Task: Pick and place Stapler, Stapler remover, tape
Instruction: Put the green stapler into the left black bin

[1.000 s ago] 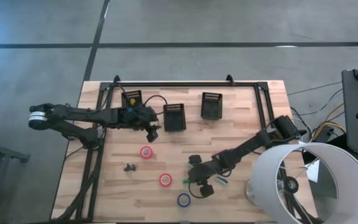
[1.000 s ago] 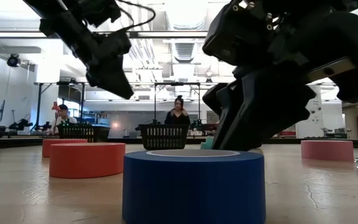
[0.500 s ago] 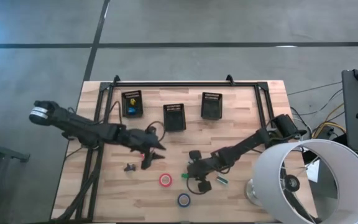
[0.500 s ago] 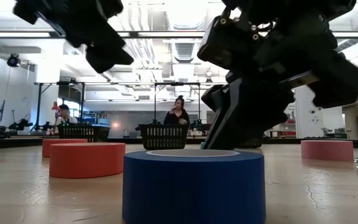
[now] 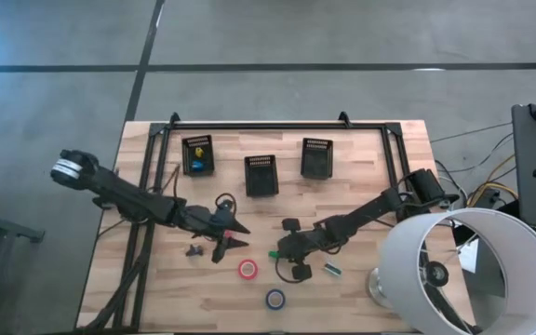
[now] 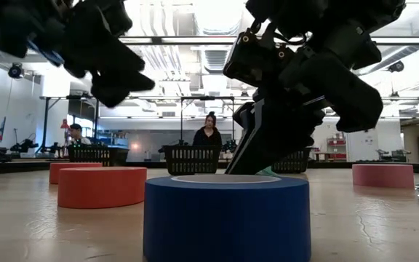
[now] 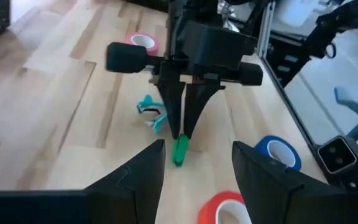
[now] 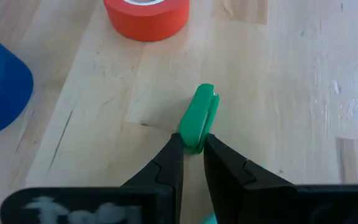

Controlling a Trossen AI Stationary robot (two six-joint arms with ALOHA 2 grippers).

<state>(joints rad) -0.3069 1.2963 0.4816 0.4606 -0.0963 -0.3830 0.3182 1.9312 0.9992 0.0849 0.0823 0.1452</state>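
My right gripper (image 5: 279,254) is shut on a small green stapler (image 8: 199,118), left of a teal staple remover (image 5: 331,270). My left gripper (image 5: 240,235) hovers open above the table, facing the right gripper. A red tape roll (image 7: 229,208) shows low between its fingers. One red roll (image 5: 247,270) and a blue roll (image 5: 274,299) lie flat near the table's near edge. A pink roll (image 7: 143,43) lies flat beyond the right gripper. A small dark piece (image 5: 194,250) lies left of the left gripper. My right gripper pinches the green stapler by one end (image 8: 194,144) between its two fingertips. The fingers (image 7: 191,106) come from above, pointing down, and the stapler sticks out past them, lying low along the table. I cannot tell whether it touches the wood.
Three black baskets (image 5: 197,154) (image 5: 261,174) (image 5: 316,156) stand in a row toward the far edge. A white lamp shade (image 5: 463,270) covers the near right corner. A black frame rail (image 5: 277,125) runs along the far and side edges.
My left gripper has swung from beside the middle basket toward the near edge; in the high view it now covers the red roll that lay there. My right gripper has drawn the green stapler a short way toward the far edge.
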